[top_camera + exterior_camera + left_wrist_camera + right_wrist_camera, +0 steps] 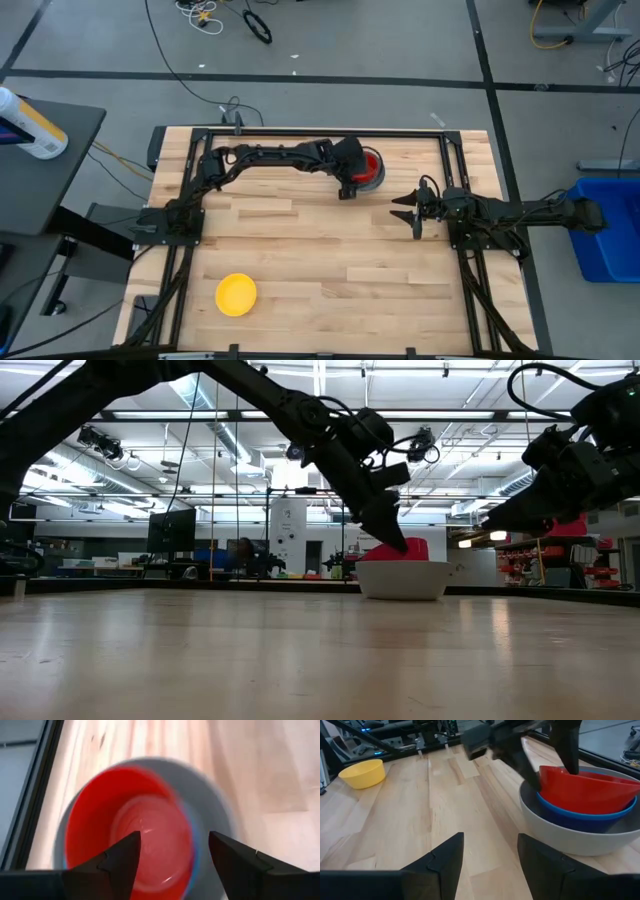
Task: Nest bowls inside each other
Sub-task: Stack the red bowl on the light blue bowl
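Note:
A red bowl (pixel 585 787) sits slightly tilted in a blue bowl (pixel 580 817), which sits in a grey bowl (pixel 570 840) at the table's far middle (pixel 372 168). My left gripper (pixel 172 840) is open above this stack. One finger (pixel 530 770) is outside the red bowl's rim and the other (pixel 567 750) reaches inside it. A yellow bowl (pixel 236 295) rests upright on its base on the table at the near left. My right gripper (pixel 415 210) waits open to the right of the stack, with nothing between its fingers. My left gripper straddles the red bowl's rim (pixel 189 835) with its fingers slanting down from the table's left. I cannot tell whether either finger touches the bowl. The bowl rests in the blue bowl below it.
Black frame rails (pixel 300 130) run along the table's far edge and down both sides. Bare wood lies between the stack and the yellow bowl (pixel 364 772). A blue bin (pixel 610 230) stands off the table to the right.

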Robot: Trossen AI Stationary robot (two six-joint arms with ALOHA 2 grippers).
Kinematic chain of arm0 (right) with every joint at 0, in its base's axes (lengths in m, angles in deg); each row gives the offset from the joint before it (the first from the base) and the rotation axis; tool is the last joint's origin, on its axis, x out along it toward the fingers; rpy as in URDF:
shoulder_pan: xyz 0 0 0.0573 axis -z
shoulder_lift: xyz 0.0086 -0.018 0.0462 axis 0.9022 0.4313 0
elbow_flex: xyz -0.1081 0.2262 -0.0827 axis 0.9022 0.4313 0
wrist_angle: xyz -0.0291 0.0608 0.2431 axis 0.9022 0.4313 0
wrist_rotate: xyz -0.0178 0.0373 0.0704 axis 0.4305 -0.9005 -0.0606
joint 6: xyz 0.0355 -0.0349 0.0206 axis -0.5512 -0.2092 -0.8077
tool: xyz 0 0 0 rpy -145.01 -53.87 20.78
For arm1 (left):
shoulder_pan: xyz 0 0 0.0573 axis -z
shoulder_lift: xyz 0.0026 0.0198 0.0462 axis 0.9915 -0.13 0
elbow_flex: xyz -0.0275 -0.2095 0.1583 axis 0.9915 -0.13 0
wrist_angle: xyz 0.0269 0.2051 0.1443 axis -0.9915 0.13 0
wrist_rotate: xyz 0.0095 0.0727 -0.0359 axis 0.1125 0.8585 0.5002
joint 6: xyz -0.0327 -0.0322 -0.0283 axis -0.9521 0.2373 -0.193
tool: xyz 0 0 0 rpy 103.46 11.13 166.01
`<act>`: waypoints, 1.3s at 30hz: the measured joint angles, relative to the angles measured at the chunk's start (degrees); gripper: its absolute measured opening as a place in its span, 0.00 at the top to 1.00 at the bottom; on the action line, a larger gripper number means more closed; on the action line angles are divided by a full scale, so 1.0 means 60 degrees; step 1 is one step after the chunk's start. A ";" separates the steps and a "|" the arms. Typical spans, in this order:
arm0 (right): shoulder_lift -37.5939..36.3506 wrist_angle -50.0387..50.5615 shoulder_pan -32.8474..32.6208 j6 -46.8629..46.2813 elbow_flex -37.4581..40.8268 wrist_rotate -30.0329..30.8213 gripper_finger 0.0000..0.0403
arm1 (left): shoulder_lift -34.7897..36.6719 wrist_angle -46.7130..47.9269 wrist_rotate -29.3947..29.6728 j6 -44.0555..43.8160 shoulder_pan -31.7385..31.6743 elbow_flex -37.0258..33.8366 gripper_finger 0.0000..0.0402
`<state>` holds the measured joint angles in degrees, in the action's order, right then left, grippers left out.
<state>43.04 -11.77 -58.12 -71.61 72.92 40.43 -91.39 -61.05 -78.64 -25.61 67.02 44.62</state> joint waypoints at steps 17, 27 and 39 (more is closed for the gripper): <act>0.0000 0.0133 0.0000 -0.0076 0.0001 -0.0004 0.52 | 0.0249 -0.1773 -0.0560 -0.0063 0.0071 -0.0004 0.74; 0.0000 0.0140 0.0000 -0.0073 0.0001 -0.0004 0.54 | 0.0249 -0.2957 -0.1513 -0.0927 -0.0260 -0.0351 0.99; 0.0000 0.0133 0.0000 -0.0073 0.0001 -0.0004 0.55 | 0.0106 -0.4783 -0.1976 -0.2731 -0.0463 -0.1513 1.00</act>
<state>43.04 -10.98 -58.12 -72.05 72.93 40.41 -90.75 -89.75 -90.49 -42.00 64.24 35.54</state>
